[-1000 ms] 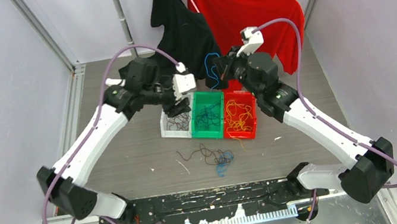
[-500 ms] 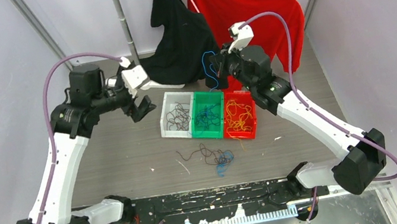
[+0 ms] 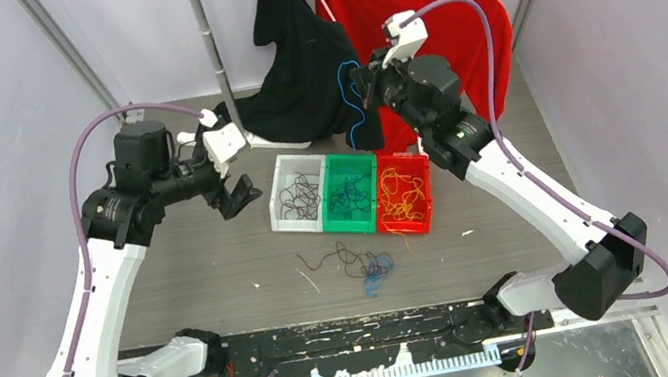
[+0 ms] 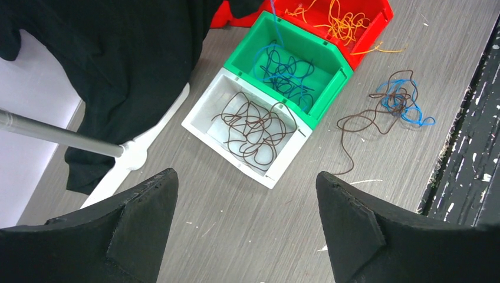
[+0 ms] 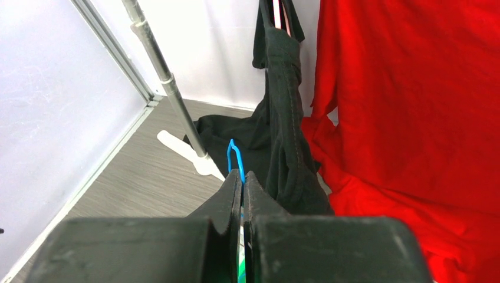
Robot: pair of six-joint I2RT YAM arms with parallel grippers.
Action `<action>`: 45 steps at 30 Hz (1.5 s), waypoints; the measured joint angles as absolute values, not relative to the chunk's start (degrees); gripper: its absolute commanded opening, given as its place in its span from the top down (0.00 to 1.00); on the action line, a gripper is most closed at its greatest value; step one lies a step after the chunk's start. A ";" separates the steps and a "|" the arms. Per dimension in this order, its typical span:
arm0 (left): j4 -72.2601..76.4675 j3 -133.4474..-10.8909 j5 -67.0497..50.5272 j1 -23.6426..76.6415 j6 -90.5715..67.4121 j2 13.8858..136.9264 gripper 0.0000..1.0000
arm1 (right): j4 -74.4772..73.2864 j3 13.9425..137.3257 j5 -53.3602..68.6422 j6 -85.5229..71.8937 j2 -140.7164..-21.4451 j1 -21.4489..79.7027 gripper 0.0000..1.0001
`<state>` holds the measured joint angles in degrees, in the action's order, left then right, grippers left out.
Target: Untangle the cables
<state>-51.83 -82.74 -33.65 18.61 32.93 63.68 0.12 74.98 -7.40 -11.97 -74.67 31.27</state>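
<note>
A small tangle of brown and blue cables lies on the table in front of three bins; the left wrist view shows the tangle at the right. My right gripper hangs above the green bin, shut on a blue cable that dangles down toward that bin. In the right wrist view the blue cable loops out past the closed right gripper. My left gripper hovers left of the white bin, open and empty.
The white bin holds brown cables, the green bin blue and dark ones, the red bin orange ones. A black garment and a red shirt hang behind on a metal pole.
My left arm has drawn back to the left from over the white bin and its gripper has opened. The right gripper has risen a little with the blue cable.
</note>
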 measured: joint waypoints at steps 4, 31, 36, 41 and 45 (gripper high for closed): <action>-51.90 -82.04 -33.65 18.61 32.36 62.92 0.13 | -0.10 76.84 -7.16 -11.38 -75.81 31.27 0.99; -53.06 -81.03 -32.97 18.61 32.16 59.68 0.07 | -4.14 59.35 -5.52 -21.76 -87.26 38.39 0.99; -53.04 -81.03 -32.97 18.61 32.21 58.76 0.07 | -5.98 60.51 -6.90 -22.70 -93.51 38.57 0.85; -53.10 -81.06 -32.97 18.61 32.32 58.74 0.07 | -10.22 64.79 -8.93 -22.24 -99.72 39.03 0.63; -54.22 -81.21 -32.93 18.61 33.36 58.92 0.07 | -12.53 67.16 -12.34 -20.84 -99.29 40.56 0.52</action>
<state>-54.22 -81.21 -32.93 18.61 33.36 58.92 -12.53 67.16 -12.34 -20.84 -99.29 40.56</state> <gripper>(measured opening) 0.930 0.420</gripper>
